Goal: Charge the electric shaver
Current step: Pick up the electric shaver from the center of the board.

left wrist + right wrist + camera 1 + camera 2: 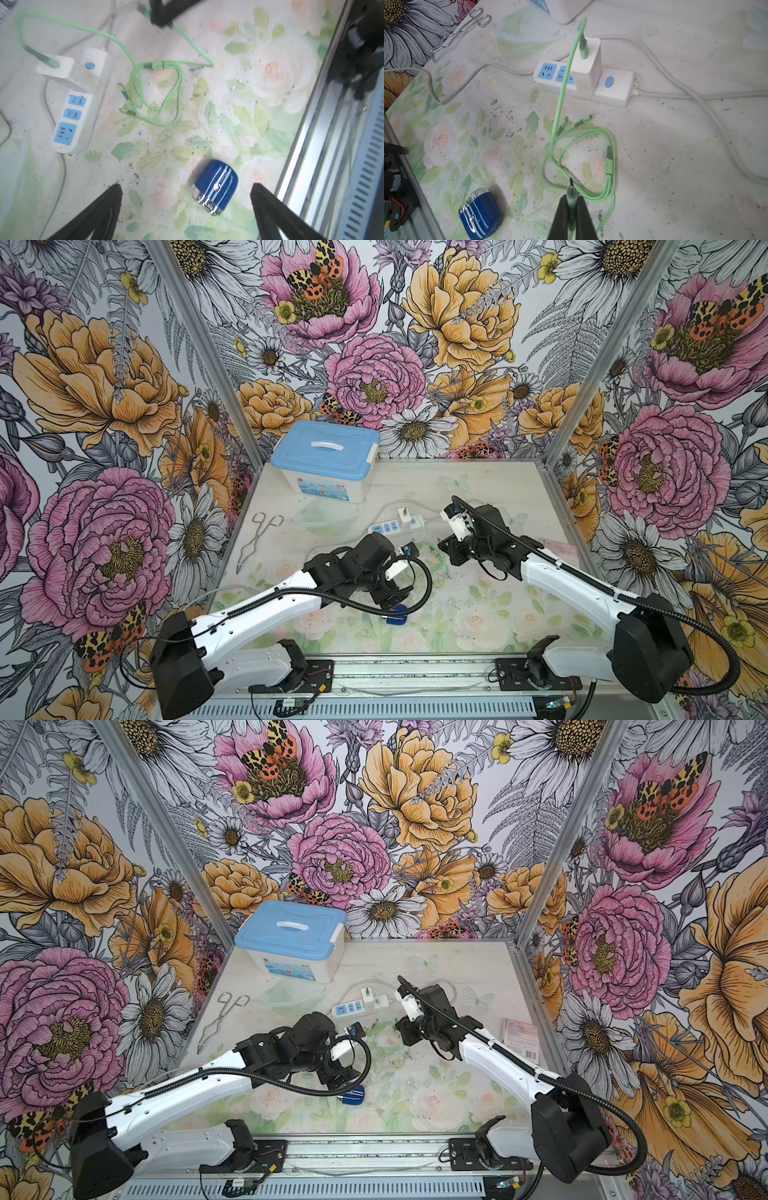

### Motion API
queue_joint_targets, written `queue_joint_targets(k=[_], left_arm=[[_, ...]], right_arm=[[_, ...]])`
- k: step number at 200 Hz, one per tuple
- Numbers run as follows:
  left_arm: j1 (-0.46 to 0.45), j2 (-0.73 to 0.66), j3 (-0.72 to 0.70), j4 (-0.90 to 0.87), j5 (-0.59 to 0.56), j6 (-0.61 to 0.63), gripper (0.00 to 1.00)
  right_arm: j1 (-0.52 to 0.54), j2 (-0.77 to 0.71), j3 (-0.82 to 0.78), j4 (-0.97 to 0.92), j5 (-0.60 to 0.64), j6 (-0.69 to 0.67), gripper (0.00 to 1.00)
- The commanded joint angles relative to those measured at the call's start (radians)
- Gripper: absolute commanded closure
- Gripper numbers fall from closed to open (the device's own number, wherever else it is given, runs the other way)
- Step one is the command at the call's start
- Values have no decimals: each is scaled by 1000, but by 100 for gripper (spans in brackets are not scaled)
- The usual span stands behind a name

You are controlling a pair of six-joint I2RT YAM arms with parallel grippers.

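Left end effector gapes empty over the electric shaver lying lengthwise between its fingers; my right end effector, farther off, pinches the green plug.

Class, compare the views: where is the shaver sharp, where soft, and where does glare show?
Left wrist view: fairly sharp, electric shaver and power strip clear; right wrist view: sharper, green cable crisp, silver glints on the shaver; both top views: evenly lit, shaver tiny.
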Motion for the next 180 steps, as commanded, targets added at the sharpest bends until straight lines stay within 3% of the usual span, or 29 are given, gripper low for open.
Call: queue_joint_targets(k=[1,38,78,101,180], left_arm=[[-10,33,-20,-48,-41,152,1],[-104,143,-24,-20,-73,255,1],[-118,222,8,-23,13,359,1],[-126,278,-4,-22,-44,434,1],[-114,453,76,-72,22,443,1]], right_arm=[[-9,-39,-14,16,27,14,100],[-9,-42,-24,21,-5,30,100],[-12,-30,-23,24,-21,26,100],[-12,-26,-27,34,-33,34,100],[-18,-26,-30,39,-46,26,100]])
